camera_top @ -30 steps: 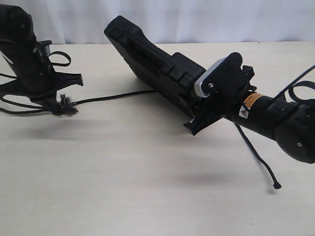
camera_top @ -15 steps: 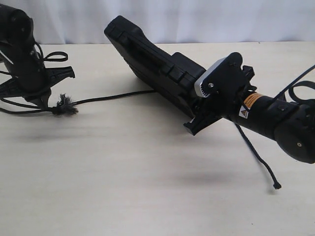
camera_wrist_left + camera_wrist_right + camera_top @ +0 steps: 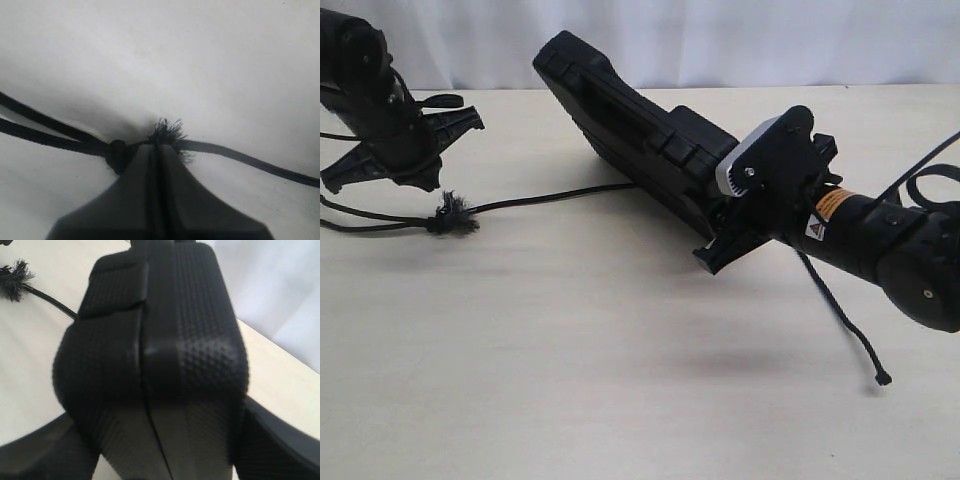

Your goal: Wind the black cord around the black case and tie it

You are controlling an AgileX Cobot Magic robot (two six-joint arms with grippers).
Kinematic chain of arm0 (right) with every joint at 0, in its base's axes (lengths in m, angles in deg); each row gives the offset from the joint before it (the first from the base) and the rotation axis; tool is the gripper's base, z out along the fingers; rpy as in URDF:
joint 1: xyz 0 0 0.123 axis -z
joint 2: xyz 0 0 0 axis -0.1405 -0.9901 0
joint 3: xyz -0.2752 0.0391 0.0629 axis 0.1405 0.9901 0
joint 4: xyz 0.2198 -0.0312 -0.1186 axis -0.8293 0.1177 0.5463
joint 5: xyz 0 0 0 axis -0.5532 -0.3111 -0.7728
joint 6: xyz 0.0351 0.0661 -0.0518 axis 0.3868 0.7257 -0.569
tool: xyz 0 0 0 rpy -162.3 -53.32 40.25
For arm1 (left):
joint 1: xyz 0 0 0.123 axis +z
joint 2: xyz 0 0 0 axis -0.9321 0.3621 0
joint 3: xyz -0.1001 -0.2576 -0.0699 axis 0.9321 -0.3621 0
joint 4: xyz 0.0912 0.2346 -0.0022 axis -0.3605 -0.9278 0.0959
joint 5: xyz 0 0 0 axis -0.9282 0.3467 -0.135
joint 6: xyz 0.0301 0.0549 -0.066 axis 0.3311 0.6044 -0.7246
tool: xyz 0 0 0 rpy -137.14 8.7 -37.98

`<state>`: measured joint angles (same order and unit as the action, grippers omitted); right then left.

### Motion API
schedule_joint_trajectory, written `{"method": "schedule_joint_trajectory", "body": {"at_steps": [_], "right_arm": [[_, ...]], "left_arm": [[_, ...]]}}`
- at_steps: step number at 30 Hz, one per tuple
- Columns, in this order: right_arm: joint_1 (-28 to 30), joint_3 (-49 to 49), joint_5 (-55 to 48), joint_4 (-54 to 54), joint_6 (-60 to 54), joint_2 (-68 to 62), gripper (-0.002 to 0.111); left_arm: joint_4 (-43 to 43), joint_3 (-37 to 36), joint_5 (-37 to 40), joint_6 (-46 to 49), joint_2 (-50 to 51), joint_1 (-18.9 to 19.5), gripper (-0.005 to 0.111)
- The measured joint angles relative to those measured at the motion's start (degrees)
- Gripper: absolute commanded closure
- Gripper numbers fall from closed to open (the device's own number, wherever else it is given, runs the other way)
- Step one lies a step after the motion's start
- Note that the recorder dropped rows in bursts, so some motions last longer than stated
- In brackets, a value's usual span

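The black case (image 3: 630, 140) is tilted, its far end raised in the air and its near end lower. My right gripper (image 3: 725, 240) holds that near end. In the right wrist view the case (image 3: 160, 340) fills the gap between both fingers (image 3: 30, 455). The black cord (image 3: 550, 195) runs from under the case leftward to its frayed tuft (image 3: 450, 214). My left gripper (image 3: 428, 188) is shut just above the tuft. In the left wrist view its tips (image 3: 160, 146) are above the cord between the knot (image 3: 117, 152) and the tuft (image 3: 167, 132). The cord's thin end (image 3: 882, 379) hangs below the right arm.
The pale table (image 3: 620, 380) spreads out in front of the case. A white curtain (image 3: 720, 40) closes off the back. Smooth black cables loop beside both arms, one at the far right (image 3: 930, 170).
My left gripper has risen and swung its body upward and to the right, while the tuft stays almost where it was. The right arm and the case have not moved.
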<state>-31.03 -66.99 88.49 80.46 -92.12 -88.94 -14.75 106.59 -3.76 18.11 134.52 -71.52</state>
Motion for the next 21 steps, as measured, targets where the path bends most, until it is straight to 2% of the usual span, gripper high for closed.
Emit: {"method": "schedule_joint_trajectory", "body": {"at_steps": [15,21], "right_arm": [[0.0,-0.1,-1.0,0.0,0.7,0.3,0.104],[0.0,-0.1,-1.0,0.0,0.8,0.4,0.104]], "left_arm": [[1.0,0.0,-7.5,-1.1,0.0,0.0,0.107],[9.8,0.0,1.7,-2.8,0.0,0.0,0.107]]}}
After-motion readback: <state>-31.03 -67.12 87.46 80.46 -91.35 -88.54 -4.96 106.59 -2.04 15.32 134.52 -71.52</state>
